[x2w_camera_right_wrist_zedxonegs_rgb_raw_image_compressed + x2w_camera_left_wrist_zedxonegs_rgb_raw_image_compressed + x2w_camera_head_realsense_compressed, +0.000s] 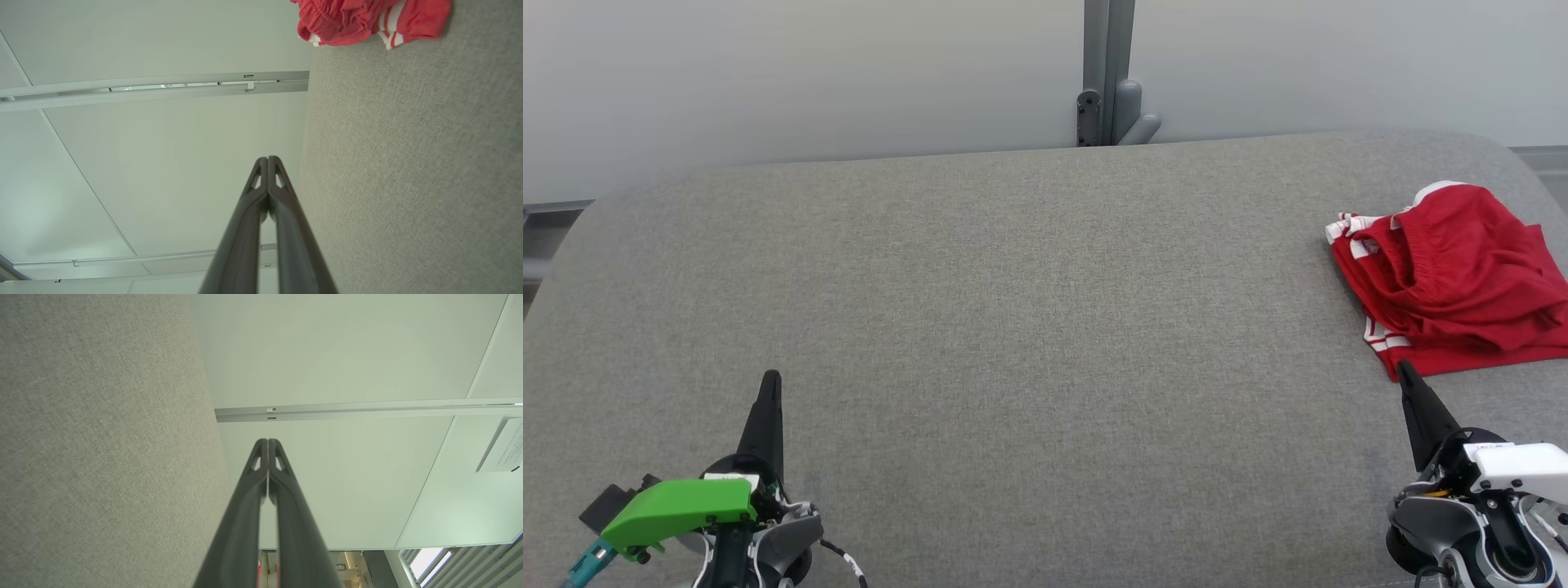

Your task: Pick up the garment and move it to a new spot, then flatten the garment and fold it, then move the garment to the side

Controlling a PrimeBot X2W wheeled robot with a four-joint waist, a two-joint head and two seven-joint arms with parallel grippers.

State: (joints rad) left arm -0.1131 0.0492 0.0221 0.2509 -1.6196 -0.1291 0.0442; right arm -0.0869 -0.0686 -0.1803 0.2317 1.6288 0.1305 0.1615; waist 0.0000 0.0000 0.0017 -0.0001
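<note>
2 closed, left hand (770, 378) low, right hand (1404, 369) near garment (1454, 278)

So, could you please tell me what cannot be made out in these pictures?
- Red garment: its right side is cut off by the head view's right edge, and another part by the right wrist view's top edge.
- Its lower layers: hidden under its own rumpled top folds, in both views.
- Sign: print too small to read in the left wrist view.
</note>
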